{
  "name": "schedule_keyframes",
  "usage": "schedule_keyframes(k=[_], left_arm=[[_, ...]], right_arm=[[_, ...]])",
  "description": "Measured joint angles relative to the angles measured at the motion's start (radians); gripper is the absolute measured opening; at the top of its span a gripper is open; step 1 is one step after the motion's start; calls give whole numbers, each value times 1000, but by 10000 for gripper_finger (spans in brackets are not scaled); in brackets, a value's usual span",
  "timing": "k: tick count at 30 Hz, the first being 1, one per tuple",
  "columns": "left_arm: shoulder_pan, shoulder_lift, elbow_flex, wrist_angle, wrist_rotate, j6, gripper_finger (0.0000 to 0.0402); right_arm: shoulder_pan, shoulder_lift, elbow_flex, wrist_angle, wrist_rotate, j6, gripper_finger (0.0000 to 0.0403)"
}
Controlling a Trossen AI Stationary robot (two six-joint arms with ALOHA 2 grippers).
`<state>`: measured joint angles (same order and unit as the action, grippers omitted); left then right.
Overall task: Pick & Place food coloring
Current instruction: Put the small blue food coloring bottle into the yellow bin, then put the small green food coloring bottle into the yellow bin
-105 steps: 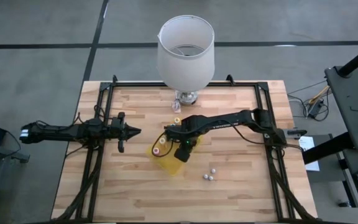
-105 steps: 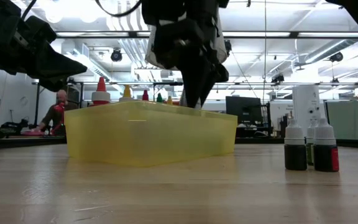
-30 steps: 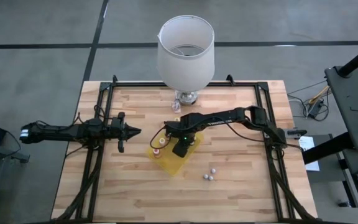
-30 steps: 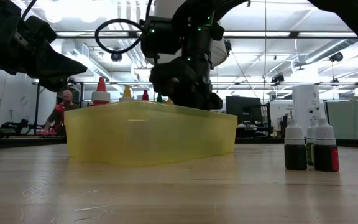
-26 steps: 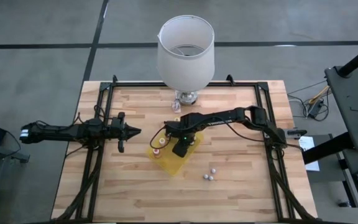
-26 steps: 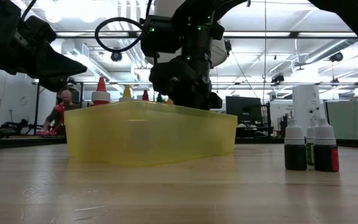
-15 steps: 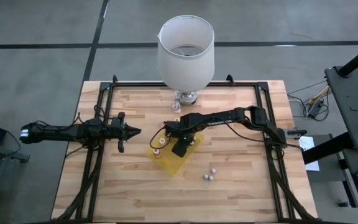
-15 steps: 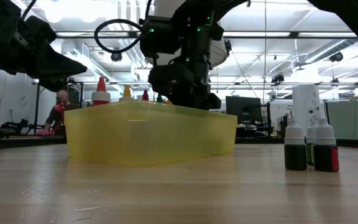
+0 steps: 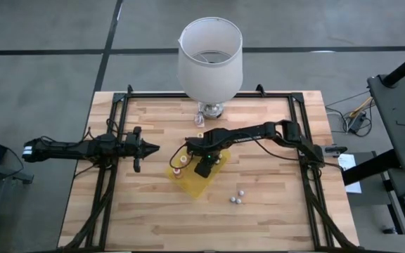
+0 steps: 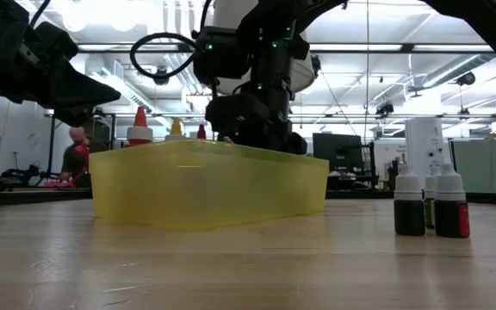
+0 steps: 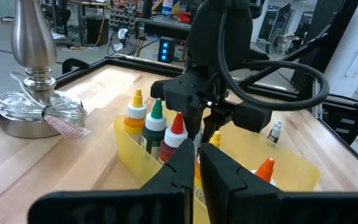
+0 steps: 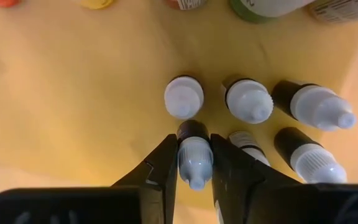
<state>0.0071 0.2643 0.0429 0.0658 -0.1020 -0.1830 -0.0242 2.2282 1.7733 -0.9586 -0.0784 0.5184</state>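
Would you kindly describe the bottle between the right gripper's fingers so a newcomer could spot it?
Find the yellow tray mid-table. Inside it, the right gripper reaches among small white-capped bottles. The one meant is the only one flanked by the two dark fingers; its neighbours stand free.

Six small white-capped food coloring bottles (image 12: 247, 102) stand close together on the yellow tray (image 12: 73, 93) floor; one (image 12: 194, 158) sits upright between the right end effector (image 12: 194, 163) fingers. Taller bottles (image 11: 156, 121) with yellow, green, red and orange tips stand nearby in the tray. Three more bottles (image 10: 429, 205) stand on the bench (image 10: 360, 258).
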Motion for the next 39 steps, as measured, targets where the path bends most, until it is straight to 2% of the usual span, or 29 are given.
schedule_keyframes(k=[5, 23, 39], left_arm=[[0, 0, 0, 0, 0, 0, 0], [0, 0, 0, 0, 0, 0, 0], [0, 0, 0, 0, 0, 0, 0]], right_arm=[[2, 0, 0, 2, 0, -2, 78], [2, -6, 0, 0, -1, -2, 137], [16, -49, 74, -41, -30, -7, 135]])
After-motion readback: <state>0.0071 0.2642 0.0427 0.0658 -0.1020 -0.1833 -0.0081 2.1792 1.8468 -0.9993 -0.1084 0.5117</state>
